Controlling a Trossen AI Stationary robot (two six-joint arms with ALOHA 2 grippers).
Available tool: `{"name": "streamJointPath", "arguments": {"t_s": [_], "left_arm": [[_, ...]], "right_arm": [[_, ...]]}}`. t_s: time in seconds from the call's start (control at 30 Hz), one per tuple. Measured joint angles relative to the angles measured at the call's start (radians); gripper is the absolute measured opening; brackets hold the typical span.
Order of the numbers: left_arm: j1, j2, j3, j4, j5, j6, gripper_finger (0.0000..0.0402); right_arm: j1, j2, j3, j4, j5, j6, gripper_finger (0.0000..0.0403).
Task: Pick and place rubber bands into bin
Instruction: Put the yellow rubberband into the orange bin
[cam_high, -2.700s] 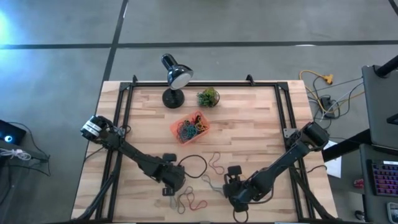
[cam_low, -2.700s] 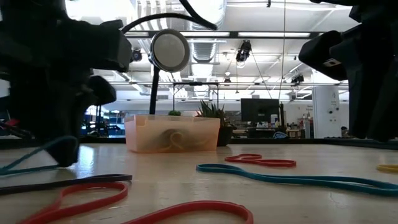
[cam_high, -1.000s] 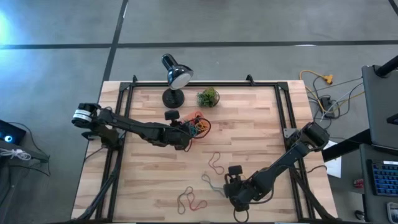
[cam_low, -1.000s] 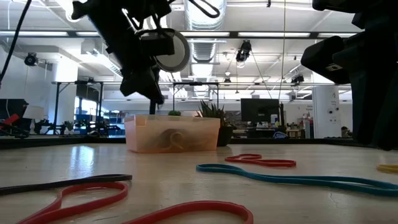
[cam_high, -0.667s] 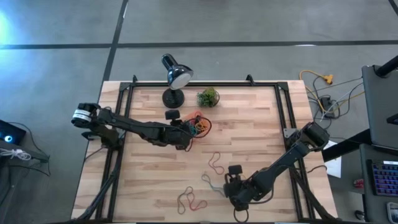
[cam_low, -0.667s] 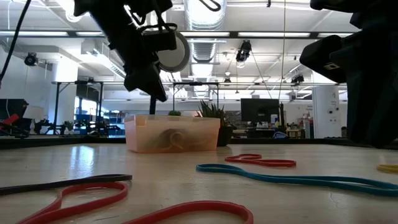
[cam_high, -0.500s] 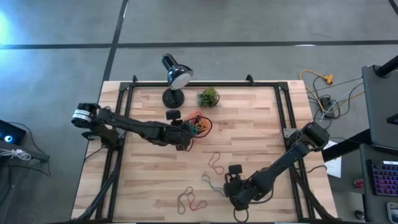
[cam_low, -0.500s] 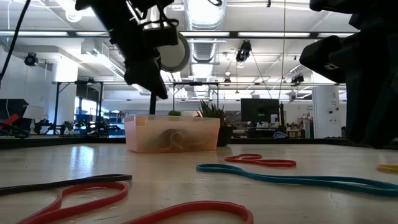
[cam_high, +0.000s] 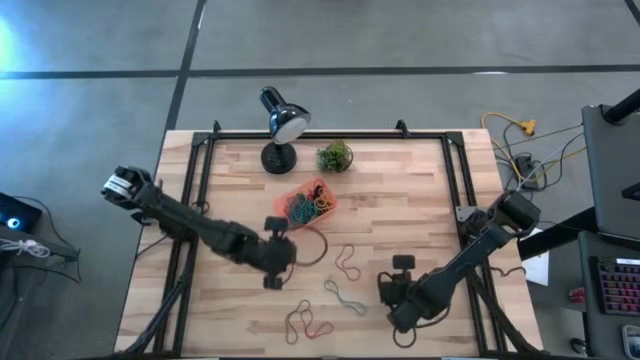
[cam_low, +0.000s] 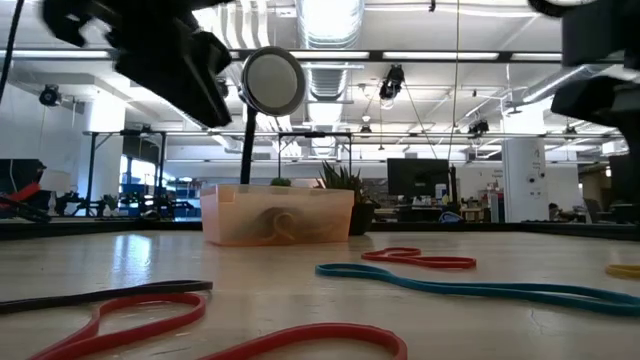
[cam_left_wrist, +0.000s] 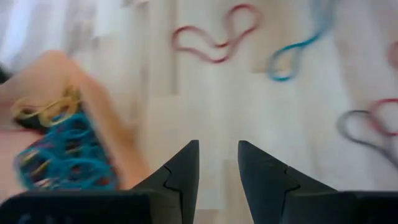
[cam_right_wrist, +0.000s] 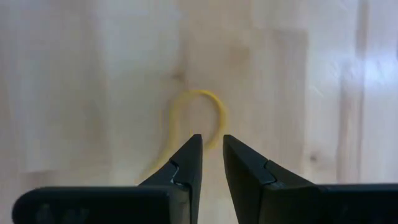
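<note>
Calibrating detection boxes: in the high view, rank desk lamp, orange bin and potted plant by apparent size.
1. Desk lamp, head plus base: largest.
2. Orange bin: slightly smaller footprint.
3. Potted plant: clearly smallest.
Lamp versus bin is close; the lamp's raised head sits nearer the camera, so that order is unsure.

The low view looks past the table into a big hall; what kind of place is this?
Probably an open-plan lab or workshop: exposed silver ceiling ducts and strip lights overhead, dark computer monitors on desks behind, and a light wooden worktable with two robot arms, ringed by a black metal frame.
</note>
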Motion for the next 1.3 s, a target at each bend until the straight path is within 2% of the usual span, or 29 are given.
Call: {"name": "streamJointPath", "arguments": {"t_s": [0.1,0.17,0.47,0.63,0.87,1.0,1.3], "left_arm": [[-0.065,0.000,-0.034,0.091,0.000,0.006,0.0096],[-0.093,-0.005,-0.049,0.094,0.001,0.048,0.0096],[-0.106,-0.038,-0.068,0.095,-0.014,0.054,0.0096],[-0.105,-0.039,-0.092,0.097,-0.036,0.058,0.0096],[-0.104,-0.039,-0.125,0.100,-0.132,0.056,0.0096],[-0.099,-0.039,-0.126,0.100,-0.139,0.056,0.0096],[-0.092,-0.039,-0.125,0.104,-0.140,0.055,0.0096]], "right_arm": [[-0.022,-0.007,-0.037,-0.001,-0.004,0.038,0.0059],[-0.044,-0.012,-0.059,-0.002,-0.029,0.047,0.0059],[-0.131,-0.027,-0.104,0.093,-0.205,0.016,0.0068],[-0.140,-0.035,-0.104,0.101,-0.217,0.014,0.0095],[-0.145,-0.074,-0.104,0.053,-0.235,0.043,0.0137],[-0.147,-0.111,-0.104,0.053,-0.241,0.046,0.0157],[-0.146,-0.094,-0.138,0.191,-0.273,0.044,0.0160]]}}
